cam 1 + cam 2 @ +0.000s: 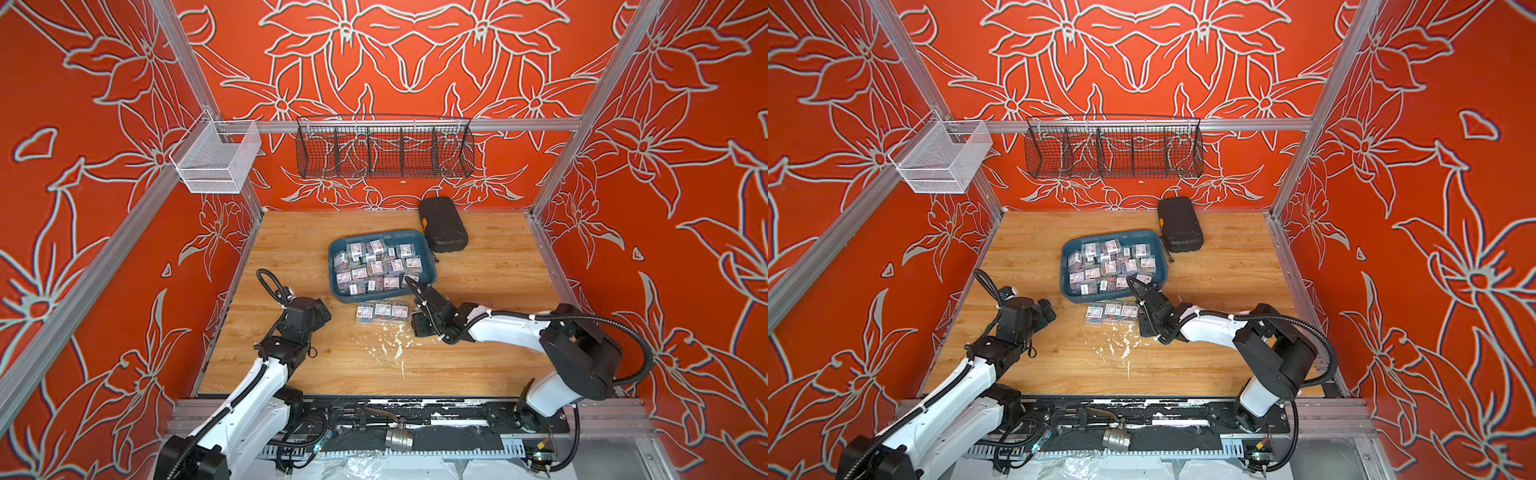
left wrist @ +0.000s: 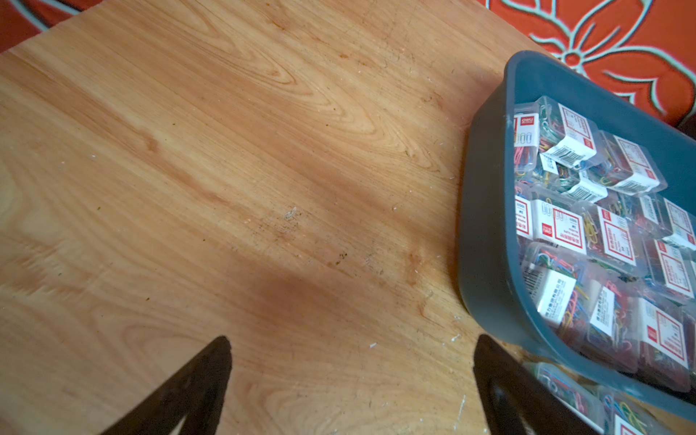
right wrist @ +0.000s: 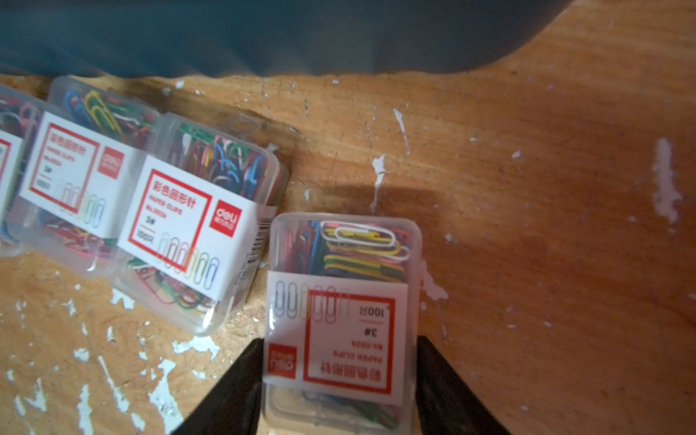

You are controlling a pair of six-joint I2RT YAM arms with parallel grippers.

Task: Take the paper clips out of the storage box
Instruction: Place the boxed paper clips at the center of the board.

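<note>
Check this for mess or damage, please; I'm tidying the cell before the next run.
The table is littered with white flecks near the row of paper clip boxes set outside the storage box, like chipped paint or worn coating. Inside it, the remaining boxes lie jumbled, some tilted. Nothing looks spilled.

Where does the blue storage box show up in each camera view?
In a top view: storage box, middle of the table.
In a top view: storage box, same spot.
Left wrist: storage box, rounded end wall.
Right wrist: storage box, blurred wall only.
Shared landmark: paper clips in a row beside it.
</note>
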